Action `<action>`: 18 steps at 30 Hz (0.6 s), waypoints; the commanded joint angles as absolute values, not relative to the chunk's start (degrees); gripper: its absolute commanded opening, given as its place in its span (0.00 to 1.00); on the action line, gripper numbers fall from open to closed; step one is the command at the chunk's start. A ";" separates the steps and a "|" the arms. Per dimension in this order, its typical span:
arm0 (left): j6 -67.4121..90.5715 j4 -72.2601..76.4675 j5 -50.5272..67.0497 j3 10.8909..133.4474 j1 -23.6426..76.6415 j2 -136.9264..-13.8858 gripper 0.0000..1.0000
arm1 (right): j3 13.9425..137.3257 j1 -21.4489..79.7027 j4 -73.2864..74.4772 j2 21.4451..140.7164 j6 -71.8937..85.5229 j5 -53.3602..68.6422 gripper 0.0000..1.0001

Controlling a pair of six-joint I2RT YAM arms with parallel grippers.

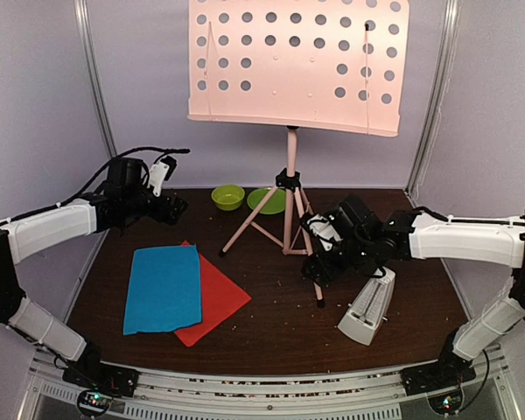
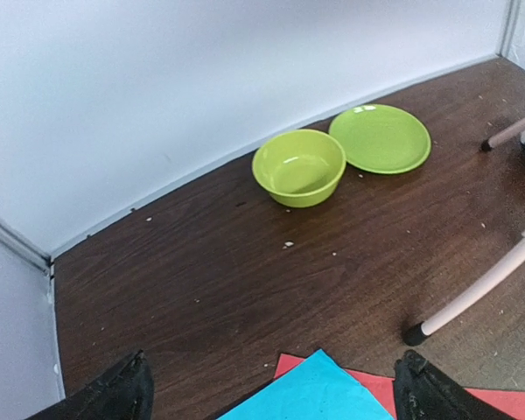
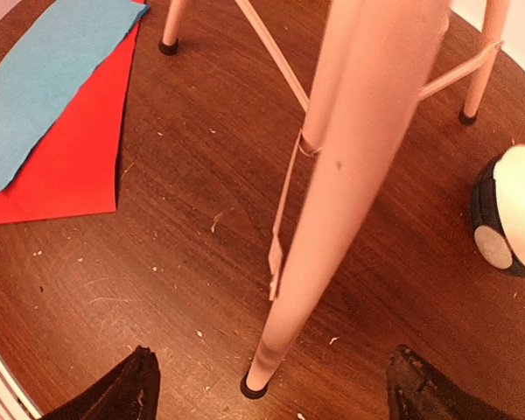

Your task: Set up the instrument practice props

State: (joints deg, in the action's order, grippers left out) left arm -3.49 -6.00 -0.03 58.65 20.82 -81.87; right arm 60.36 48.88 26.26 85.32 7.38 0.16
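The pale pink music stand (image 1: pixel 297 66) stands at the back centre on its tripod. The blue sheet (image 1: pixel 164 287) lies flat at the left on top of the red sheet (image 1: pixel 217 302). The cream metronome (image 1: pixel 367 308) leans at the right, below my right arm. My right gripper (image 1: pixel 319 258) is open, its fingers on either side of the stand's near leg (image 3: pixel 332 219) without touching it. My left gripper (image 1: pixel 171 206) is open and empty, above the table behind the sheets. The blue sheet's corner (image 2: pixel 319 394) shows between its fingers (image 2: pixel 114 394).
A green bowl (image 2: pixel 299 166) and a green plate (image 2: pixel 381 138) sit by the back wall, left of the stand. A white-and-dark bowl (image 3: pixel 512 210) sits close to the stand's legs on the right. Side walls close the table in.
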 commanded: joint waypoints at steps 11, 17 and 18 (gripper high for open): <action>4.68 -29.53 2.64 57.50 22.57 -71.18 0.98 | 60.78 48.70 20.09 74.60 8.90 -6.16 1.00; 5.40 -38.85 -3.08 54.81 33.74 -68.47 0.98 | 55.15 48.60 13.09 69.17 12.15 -8.69 1.00; 6.35 -39.97 -2.40 54.47 34.88 -68.35 0.98 | 54.37 48.57 12.25 68.38 11.60 -7.60 1.00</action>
